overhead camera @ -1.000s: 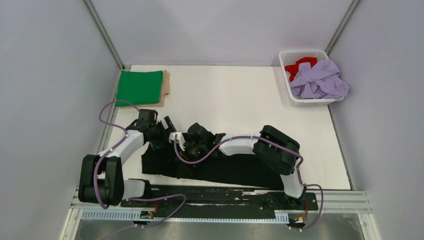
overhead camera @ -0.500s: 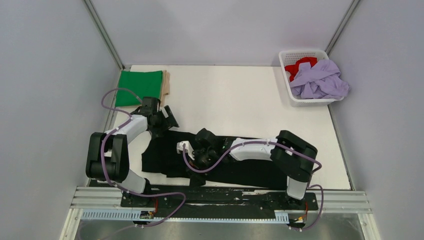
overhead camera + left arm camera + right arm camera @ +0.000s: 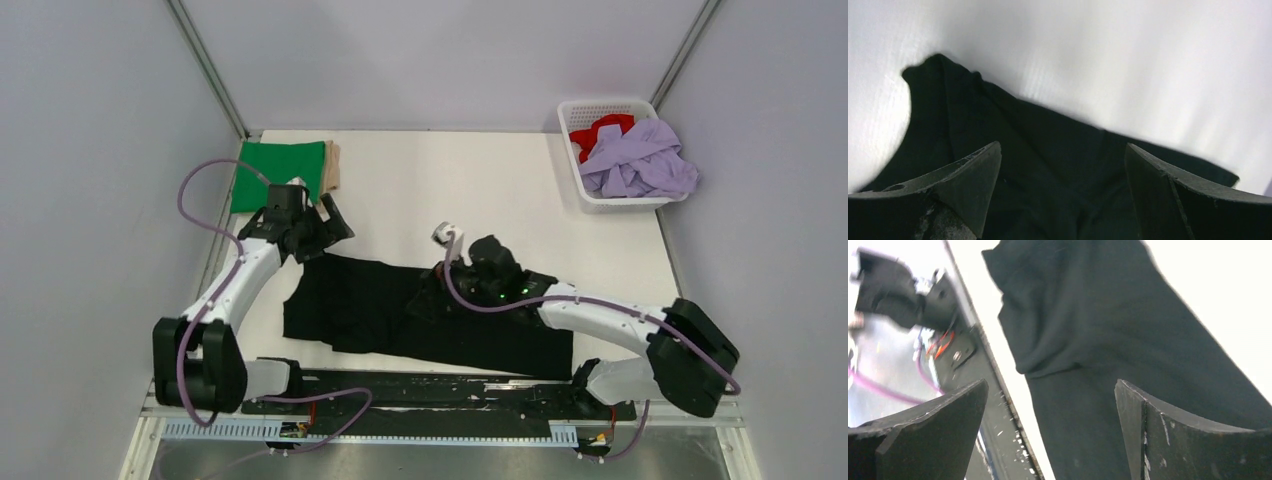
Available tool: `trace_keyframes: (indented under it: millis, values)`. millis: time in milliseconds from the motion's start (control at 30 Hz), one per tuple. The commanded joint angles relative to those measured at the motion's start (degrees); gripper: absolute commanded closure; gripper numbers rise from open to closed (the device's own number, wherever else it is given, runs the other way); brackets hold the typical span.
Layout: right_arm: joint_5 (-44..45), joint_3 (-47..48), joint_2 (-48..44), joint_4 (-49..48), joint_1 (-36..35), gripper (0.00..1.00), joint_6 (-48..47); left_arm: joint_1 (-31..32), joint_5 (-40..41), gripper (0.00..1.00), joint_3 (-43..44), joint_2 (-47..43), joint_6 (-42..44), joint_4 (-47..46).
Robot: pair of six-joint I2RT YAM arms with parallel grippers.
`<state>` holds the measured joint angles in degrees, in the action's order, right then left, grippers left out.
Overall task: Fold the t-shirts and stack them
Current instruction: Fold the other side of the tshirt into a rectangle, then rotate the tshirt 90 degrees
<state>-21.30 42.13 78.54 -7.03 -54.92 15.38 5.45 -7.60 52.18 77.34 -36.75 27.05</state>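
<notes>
Left gripper (image 3: 1063, 145): jaws wide, holding nothing, above the far-left corner of the black t-shirt (image 3: 370, 310).
Right gripper (image 3: 1051, 382): jaws wide, holding nothing, over the shirt's middle.

table (image 3: 480, 190): white, carrying cloth and a basket
black t-shirt (image 3: 340, 310): lying spread along the near edge
tan t-shirt (image 3: 334, 168): lying folded at the far left corner, under the green t-shirt (image 3: 280, 175)
basket (image 3: 603, 104): sitting at the far right corner
</notes>
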Motion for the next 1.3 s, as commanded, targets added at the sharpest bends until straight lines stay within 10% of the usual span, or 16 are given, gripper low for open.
trace_keyframes:
  millis: [0, 233, 467, 800, 1100, 1267]
  values:
    - [9.1, -6.7, -9.3, -0.5, 10.9, 0.0, 18.1, 5.0, -3.9, 0.0, -4.6, -11.5, -0.8, 5.3]
    - [15.0, -13.8, -19.9, 11.4, 18.1, 0.0, 19.3, 14.8, -10.5, 0.0, -20.6, -18.8, -13.0, -2.3]
    - [16.6, -15.8, -19.1, 13.7, 21.3, 0.0, 18.2, 14.3, 2.6, 0.0, -18.8, -4.0, -15.4, -11.3]
    - [7.9, -13.6, -6.3, 10.8, 24.0, 0.0, 14.9, 9.8, 1.3, 0.0, 19.5, 34.0, -9.9, -8.2]
    - [1.4, -9.3, -1.4, 16.6, 6.7, 0.0, 16.4, 13.0, -11.5, 0.0, 81.3, 76.5, -6.7, 6.9]
    - [2.1, -2.1, 6.1, 14.9, -2.1, 0.0, 10.9, 14.8, -18.8, 0.0, 86.7, 82.2, -9.9, -4.9]
